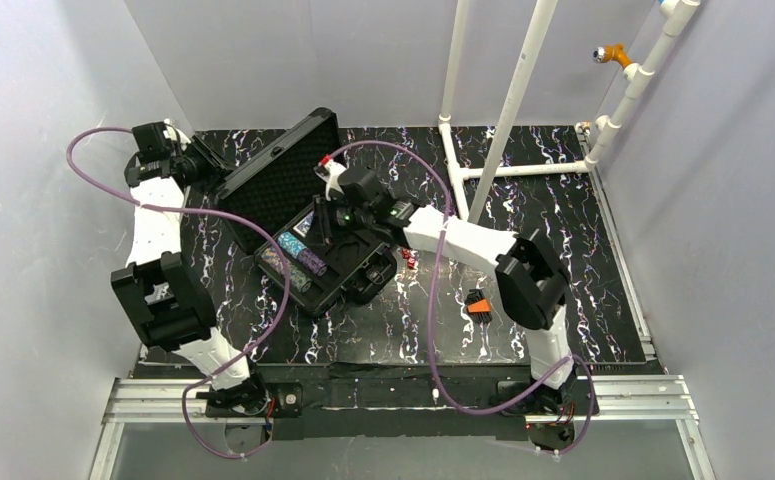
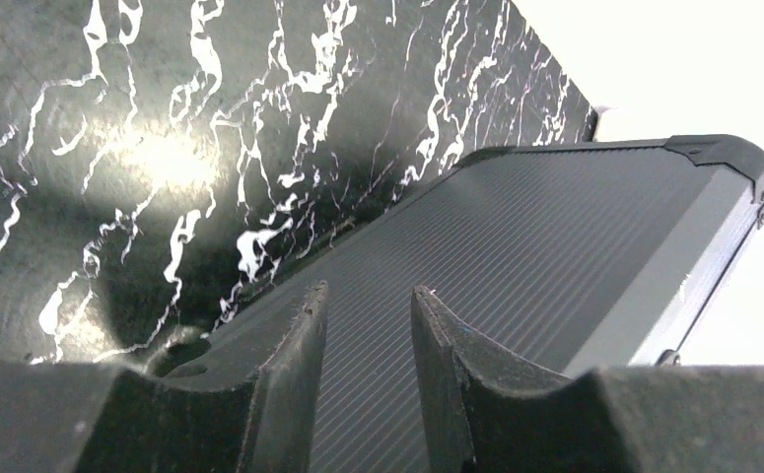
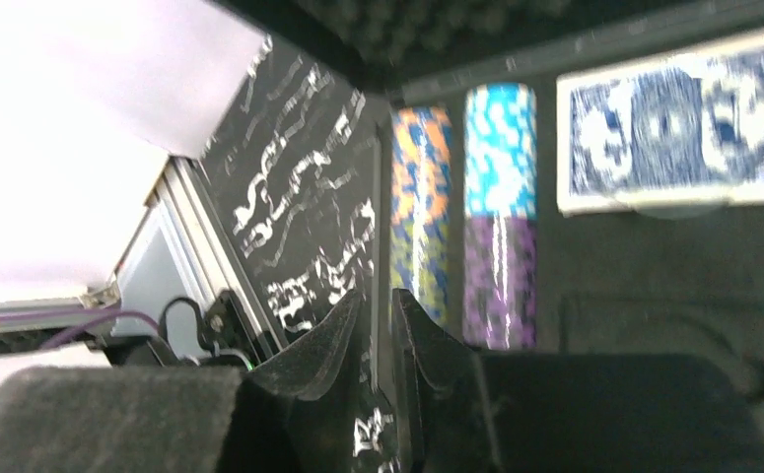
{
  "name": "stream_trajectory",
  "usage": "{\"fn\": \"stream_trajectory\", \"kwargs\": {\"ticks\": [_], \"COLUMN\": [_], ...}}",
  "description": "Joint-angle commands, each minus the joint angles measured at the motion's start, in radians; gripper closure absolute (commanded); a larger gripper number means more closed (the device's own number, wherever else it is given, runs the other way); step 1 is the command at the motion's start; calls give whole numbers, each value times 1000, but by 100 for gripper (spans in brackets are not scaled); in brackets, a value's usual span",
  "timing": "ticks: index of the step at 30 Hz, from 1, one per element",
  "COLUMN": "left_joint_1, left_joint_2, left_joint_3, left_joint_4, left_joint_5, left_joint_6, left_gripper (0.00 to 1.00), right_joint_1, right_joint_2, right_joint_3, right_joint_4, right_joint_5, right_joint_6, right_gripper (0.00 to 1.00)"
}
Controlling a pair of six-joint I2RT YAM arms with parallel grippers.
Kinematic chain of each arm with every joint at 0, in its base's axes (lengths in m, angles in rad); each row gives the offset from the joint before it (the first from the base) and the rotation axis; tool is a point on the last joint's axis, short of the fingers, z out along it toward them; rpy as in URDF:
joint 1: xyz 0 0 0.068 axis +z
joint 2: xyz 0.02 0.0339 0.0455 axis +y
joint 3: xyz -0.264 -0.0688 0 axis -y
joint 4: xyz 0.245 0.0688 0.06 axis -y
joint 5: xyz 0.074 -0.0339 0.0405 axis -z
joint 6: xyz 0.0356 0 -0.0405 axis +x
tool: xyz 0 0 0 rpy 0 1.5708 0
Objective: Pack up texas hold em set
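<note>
Left gripper [image 2: 370, 292] is seen narrowly parted over the case lid [image 2: 555, 227]. Right gripper [image 3: 378, 296] is nearly closed in the air above the tray. The right holds nothing; whether the left holds anything cannot be told.

The case tray [image 1: 355, 286] sits on the table [image 1: 603, 280], left of centre, with the case lid [image 1: 278, 180] open behind it to the left. Chip rolls [image 1: 298, 262] lie side by side in the tray's left part, and the card deck [image 1: 304, 224] is behind them. A small object [image 1: 478, 303] lies on the table right of the tray.

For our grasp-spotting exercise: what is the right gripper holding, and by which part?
The right gripper holds nothing; it is in the air above the black case.
</note>
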Motion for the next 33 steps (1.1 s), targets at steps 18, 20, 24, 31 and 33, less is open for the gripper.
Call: {"fn": "stream_trajectory", "kwargs": {"ticks": [18,20,24,31,33], "left_joint_1": [-69,-73,-76,-87,-90], "left_joint_2": [-310,-323,-334,-351,-348], "left_joint_3": [-339,-354,-378,-383,-388], "left_joint_4": [28,28,28,28,31], "left_joint_5": [82,79,70,71,75], "left_joint_6": [30,46,61,66,69], "left_gripper": [63,63,62,62,61], "right_joint_1": [0,1,0,0,0], "right_joint_2": [229,220,187,36,-17], "right_joint_3": [446,430,378,185,128], "right_joint_4": [-96,-92,-81,-84,-110], "right_joint_5": [-5,-7,-5,31,63], "right_joint_6": [15,17,22,-10,-30], "right_gripper": [76,76,75,58,52]}}
